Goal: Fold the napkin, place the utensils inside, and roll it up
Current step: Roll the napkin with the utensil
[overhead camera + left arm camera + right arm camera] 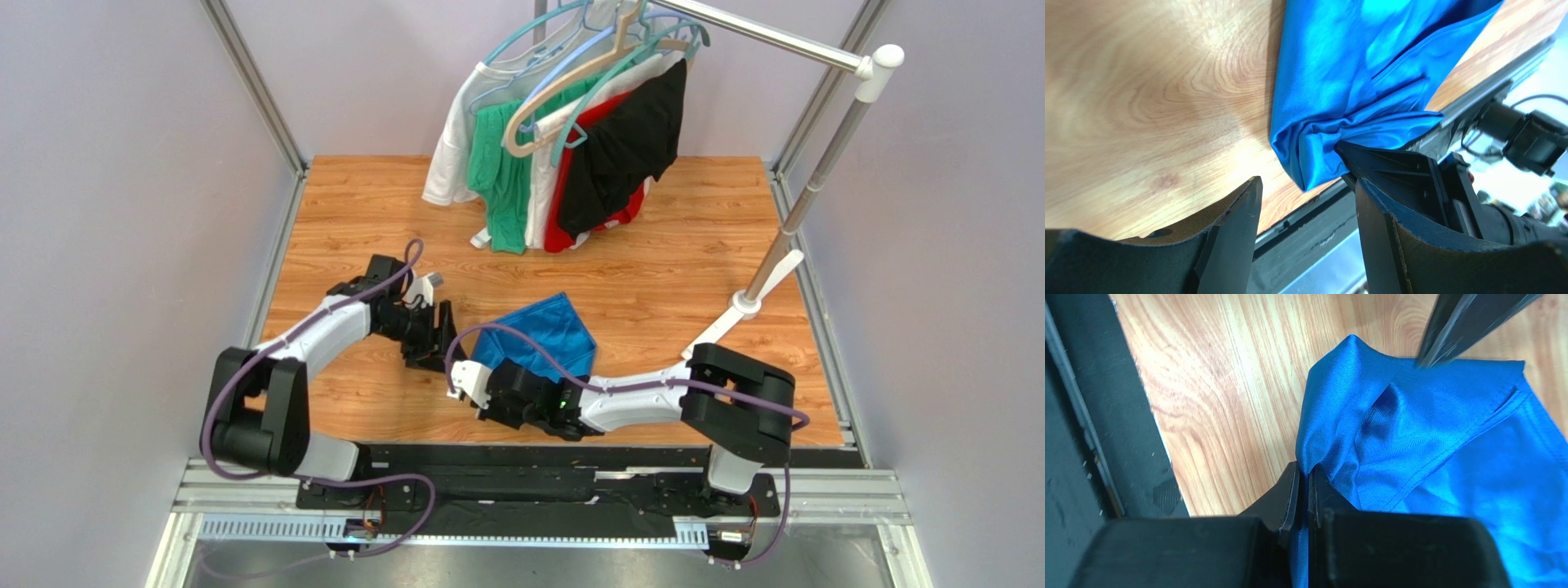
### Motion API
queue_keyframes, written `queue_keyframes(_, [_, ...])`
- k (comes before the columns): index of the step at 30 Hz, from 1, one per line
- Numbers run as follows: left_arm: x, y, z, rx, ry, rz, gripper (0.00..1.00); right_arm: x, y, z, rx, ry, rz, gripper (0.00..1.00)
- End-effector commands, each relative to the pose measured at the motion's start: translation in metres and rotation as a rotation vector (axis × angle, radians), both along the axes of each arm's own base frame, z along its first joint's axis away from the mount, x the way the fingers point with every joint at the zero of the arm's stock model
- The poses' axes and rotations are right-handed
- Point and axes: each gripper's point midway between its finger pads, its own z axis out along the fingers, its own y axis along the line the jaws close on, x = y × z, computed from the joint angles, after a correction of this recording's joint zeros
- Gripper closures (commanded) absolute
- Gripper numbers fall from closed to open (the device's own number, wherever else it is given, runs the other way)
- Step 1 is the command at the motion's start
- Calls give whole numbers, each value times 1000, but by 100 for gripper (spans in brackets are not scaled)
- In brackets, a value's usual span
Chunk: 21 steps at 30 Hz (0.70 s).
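Napkin (540, 337) pinched in R hand (1308, 481), clear on wrist cams, not top; L hand (1308, 187) spread

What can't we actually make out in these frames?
No view shows utensils.
Top view: near edge of the napkin is hidden under the right arm.
Right wrist view: the pinched napkin fold is buried between the shut fingers of the right gripper.
Left wrist view: napkin's far side is cut off by the frame's top edge.
Top view: left gripper is too small and dark to read its jaws.
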Motion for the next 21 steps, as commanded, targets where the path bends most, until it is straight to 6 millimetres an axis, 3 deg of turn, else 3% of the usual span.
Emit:
queue_keyframes(1, [17, 7, 14, 25, -112, 135, 34, -15, 0, 7, 67, 144, 93, 100])
queue_keyframes(2, [21, 7, 22, 16, -158, 160, 34, -14, 0, 10, 77, 155, 101, 100])
queue_keyframes(3, [17, 8, 17, 13, -159, 183, 34, -14, -1, 10, 81, 167, 112, 100])
queue_keyframes(5, [30, 5, 30, -37, -249, 257, 35, -14, 0, 14, 104, 214, 134, 100])
queue_keyframes(6, [22, 6, 18, -42, -242, 277, 35, -13, 0, 14, 108, 231, 142, 100])
queue_keyframes(7, [35, 5, 32, -79, -342, 320, 35, -12, 1, 18, 122, 251, 157, 100])
queue_keyframes(9, [29, 8, 20, -83, -380, 342, 36, -12, 0, 15, 105, 271, 168, 100])
queue_keyframes(10, [37, 10, 29, -91, -464, 358, 36, -11, -1, 16, 108, 288, 182, 100])
queue_keyframes(12, [35, 10, 26, -102, -513, 357, 36, -10, 1, 15, 117, 318, 196, 100])
queue_keyframes(13, [44, 8, 38, -123, -597, 366, 36, -10, 0, 16, 127, 346, 202, 100])
queue_keyframes(21, [38, -7, 53, -227, -849, 245, 36, -12, 1, 28, 178, 468, 260, 100])
